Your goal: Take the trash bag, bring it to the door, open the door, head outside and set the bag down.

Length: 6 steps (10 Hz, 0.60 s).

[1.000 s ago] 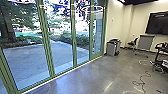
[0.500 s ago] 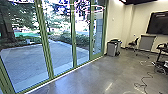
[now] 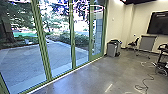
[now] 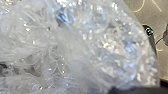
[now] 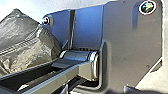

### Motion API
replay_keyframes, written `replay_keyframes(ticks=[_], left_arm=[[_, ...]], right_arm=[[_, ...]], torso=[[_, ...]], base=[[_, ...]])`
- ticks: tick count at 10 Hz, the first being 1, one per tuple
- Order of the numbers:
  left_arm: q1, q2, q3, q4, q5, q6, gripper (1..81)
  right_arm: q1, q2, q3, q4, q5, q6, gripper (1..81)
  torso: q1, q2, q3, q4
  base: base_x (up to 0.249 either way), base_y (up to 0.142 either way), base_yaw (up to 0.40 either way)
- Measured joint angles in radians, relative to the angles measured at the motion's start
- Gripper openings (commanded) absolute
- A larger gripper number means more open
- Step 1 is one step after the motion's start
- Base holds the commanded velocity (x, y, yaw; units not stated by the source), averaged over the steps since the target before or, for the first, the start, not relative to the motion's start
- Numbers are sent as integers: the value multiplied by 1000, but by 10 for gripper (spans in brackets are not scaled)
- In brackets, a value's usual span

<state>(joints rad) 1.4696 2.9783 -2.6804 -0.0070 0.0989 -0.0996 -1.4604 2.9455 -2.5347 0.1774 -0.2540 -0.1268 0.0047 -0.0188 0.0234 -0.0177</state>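
Observation:
Crinkled, see-through plastic of the trash bag [image 4: 75,47] lies close against the camera in the left wrist view, with bluish and white glints. In the right wrist view, a shiny grey-brown part of the bag [image 5: 30,45] bulges beside the robot's own plate and jointed bar. How either gripper stands is too unclear to tell. Tall glass door panels [image 3: 58,45] in green frames run along the left and middle of the head view, and I see no gap between them. Paved ground [image 3: 22,62] lies beyond the glass.
A grey bin [image 3: 113,48] stands at the far end of the glass wall. Behind it to the right are a chair [image 3: 133,43] and a grey panel on legs [image 3: 147,43]. A dark cable [image 3: 143,85] curls over the floor at the right, near a dark table's edge.
The head view has shifted slightly as the robot moves: the nearer door frames stand further left in it. The glass panels look the same otherwise.

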Motion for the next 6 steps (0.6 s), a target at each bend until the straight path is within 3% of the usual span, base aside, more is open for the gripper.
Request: replay_keyframes(ticks=[6], left_arm=[[-1, 0, 0, 0, -1, 0, 10]], right_arm=[[1, 1, 0, -1, 0, 0, 811]], torso=[[0, 0, 0, 0]], base=[[156, -82, 0]])
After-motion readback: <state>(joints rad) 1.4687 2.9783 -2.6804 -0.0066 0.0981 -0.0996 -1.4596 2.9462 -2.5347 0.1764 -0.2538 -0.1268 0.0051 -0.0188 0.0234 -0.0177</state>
